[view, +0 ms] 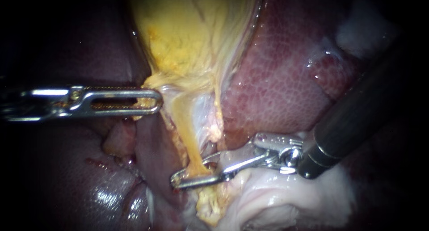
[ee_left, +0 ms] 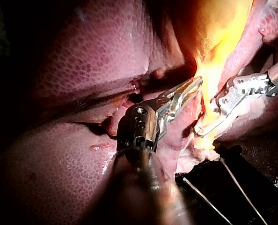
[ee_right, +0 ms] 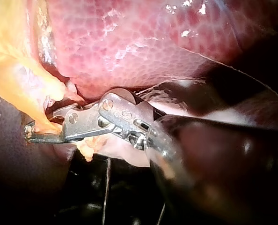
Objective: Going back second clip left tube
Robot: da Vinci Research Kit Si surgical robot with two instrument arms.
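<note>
Left instrument (view: 154, 101) clamping its jaws on the edge of the gallbladder (view: 192, 34), right instrument (view: 190, 171) holding its jaws apart around the yellow tube (view: 187, 141).

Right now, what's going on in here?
Two instruments are at work where the gallbladder lies against the liver. The left instrument appears to grip the gallbladder's lower edge in its jaws. The right instrument has its jaws open, one on each side of the yellow tube that runs down from the gallbladder. I can't make out a clip on that tube.
</note>
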